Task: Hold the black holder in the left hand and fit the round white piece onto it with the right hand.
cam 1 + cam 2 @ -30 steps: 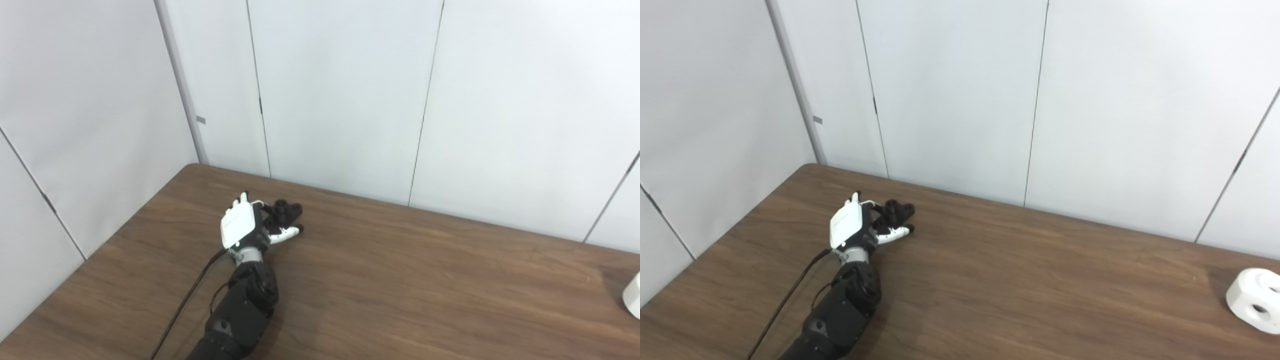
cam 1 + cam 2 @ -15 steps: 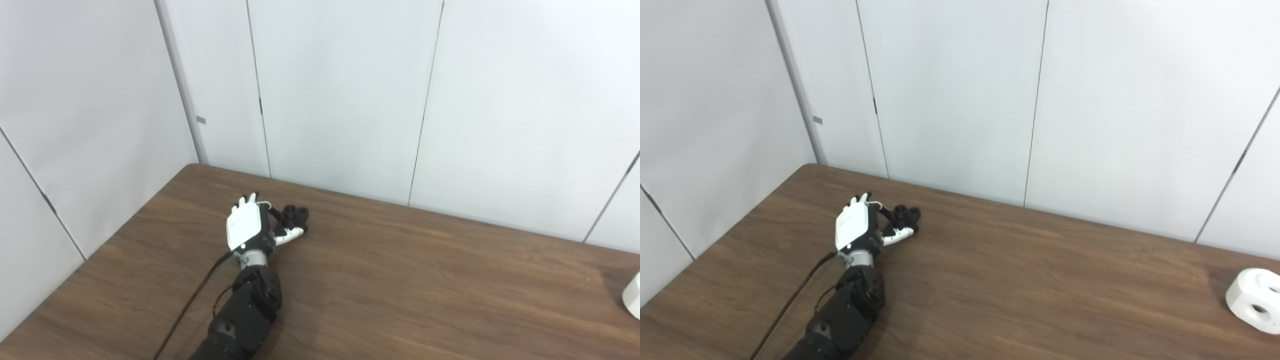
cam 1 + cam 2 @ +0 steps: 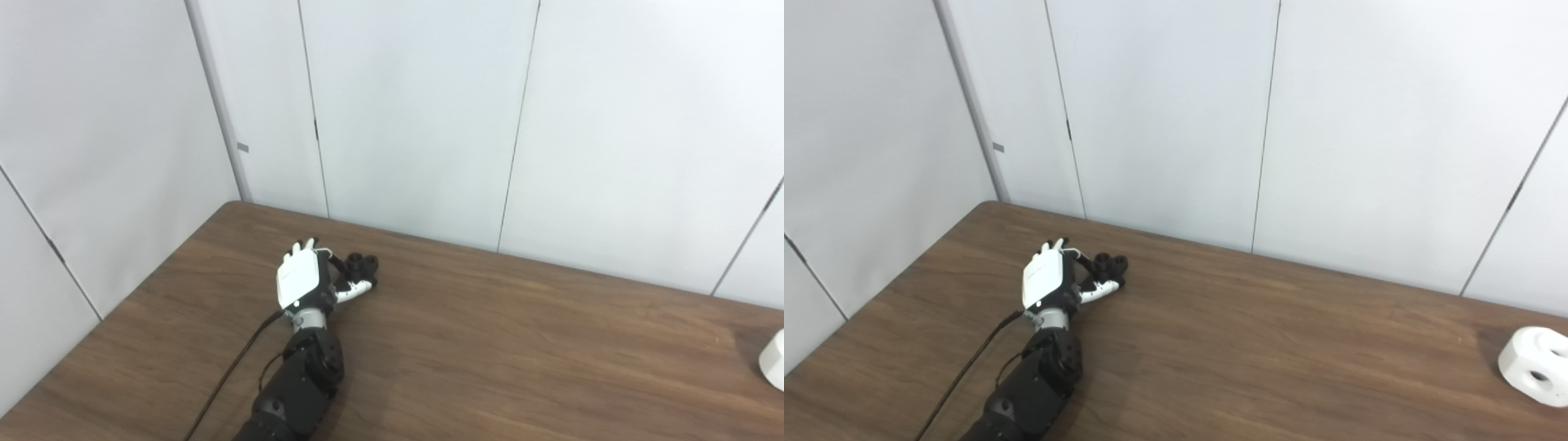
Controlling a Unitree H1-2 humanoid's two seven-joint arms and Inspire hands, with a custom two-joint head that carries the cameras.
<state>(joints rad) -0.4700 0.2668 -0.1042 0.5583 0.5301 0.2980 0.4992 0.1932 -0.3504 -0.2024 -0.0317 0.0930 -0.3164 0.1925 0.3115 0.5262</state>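
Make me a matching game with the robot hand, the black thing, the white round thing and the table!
Things:
1. left hand
2. black holder
3. round white piece
4. table

Descriptions:
A. brown wood
B. alone near the right edge
C. dark, on the table right beside the fingers
D. white back, at the end of a black arm

Pairs: 1-D, 2-C, 3-B, 4-A

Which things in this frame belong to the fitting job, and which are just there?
Belong to the job:
- black holder, on the table at the left robot hand's fingers
- round white piece, alone near the table's right edge
- left robot hand, beside the holder; grip not clear

Just there:
- brown table
- black cable along the left arm
- white wall panels

The right robot hand is out of view.
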